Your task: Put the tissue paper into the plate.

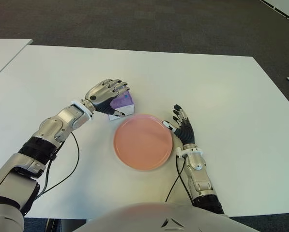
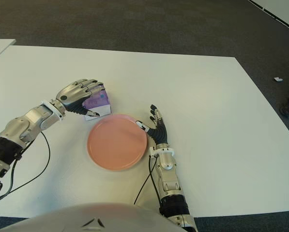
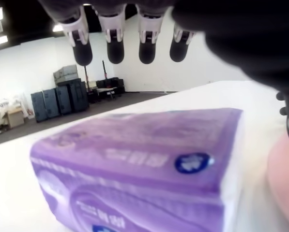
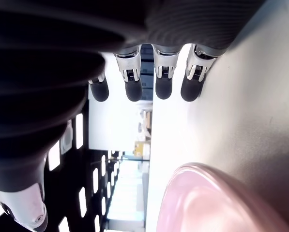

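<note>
Lying on the white counter [image 1: 221, 96] just beyond the pink plate's [image 1: 143, 142] far-left rim was the purple tissue paper pack [image 1: 123, 103]. Left hand [image 1: 107, 92] arched over it, fingers [image 3: 115, 46] spread above, not clamped, apparently poised to grasp. Right hand [image 1: 181, 124] lay open beside the plate's right edge, idle.

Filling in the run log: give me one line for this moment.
left hand: over tissue pack, not closed | pack: on table, beside plate | plate: empty | right hand: open, right of plate
</note>
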`<state>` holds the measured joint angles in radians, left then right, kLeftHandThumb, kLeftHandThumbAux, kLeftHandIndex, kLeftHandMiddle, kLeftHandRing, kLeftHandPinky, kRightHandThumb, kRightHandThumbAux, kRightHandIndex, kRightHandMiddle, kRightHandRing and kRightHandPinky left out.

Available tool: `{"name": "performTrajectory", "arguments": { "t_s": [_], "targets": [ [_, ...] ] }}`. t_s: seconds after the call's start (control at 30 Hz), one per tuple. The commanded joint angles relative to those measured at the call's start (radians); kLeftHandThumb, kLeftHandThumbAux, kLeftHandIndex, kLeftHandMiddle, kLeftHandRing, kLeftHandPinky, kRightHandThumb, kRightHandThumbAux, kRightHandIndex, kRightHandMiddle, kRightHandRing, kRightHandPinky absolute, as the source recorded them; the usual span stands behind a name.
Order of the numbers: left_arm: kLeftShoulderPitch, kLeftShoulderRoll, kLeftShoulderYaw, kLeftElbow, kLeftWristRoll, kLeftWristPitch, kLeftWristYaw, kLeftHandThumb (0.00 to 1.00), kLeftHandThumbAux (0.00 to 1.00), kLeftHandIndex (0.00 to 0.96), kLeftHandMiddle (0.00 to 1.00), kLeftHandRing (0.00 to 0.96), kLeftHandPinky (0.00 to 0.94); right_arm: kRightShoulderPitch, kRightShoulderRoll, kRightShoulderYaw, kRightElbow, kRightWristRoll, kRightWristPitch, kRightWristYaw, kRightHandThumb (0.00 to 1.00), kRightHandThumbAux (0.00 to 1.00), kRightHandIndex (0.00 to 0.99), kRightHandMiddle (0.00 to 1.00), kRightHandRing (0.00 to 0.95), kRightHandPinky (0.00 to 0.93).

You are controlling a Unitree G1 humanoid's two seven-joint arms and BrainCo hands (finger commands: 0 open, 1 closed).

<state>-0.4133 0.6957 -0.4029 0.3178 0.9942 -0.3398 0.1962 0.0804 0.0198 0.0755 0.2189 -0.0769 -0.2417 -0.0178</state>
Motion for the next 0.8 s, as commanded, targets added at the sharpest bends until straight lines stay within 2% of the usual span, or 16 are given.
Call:
{"name": "performTrajectory", "arguments": {
  "t_s": [0.03,0.2,0.8],
  "targets": [
    [-0.008,0.009,0.008,0.013,0.039,0.027,0.069,0.001,0.374,0.000,0.000,0.000,0.000,0.063,0.000,0.007,0.048,0.003,0.085,0.012,0.000,0.666,0.000,0.014,0.000,0.000],
    [-0.012,0.016,0.018,0.020,0.052,0.041,0.134,0.003,0.383,0.000,0.000,0.000,0.000,0.065,0.002,0.008,0.043,0.009,0.085,0.015,0.000,0.664,0.000,0.014,0.000,0.000],
    [-0.023,0.034,0.012,0.057,0.102,0.084,0.275,0.000,0.373,0.000,0.000,0.000,0.000,0.074,-0.001,0.012,0.030,0.006,0.082,0.022,0.000,0.672,0.000,0.022,0.000,0.000]
  ]
}}
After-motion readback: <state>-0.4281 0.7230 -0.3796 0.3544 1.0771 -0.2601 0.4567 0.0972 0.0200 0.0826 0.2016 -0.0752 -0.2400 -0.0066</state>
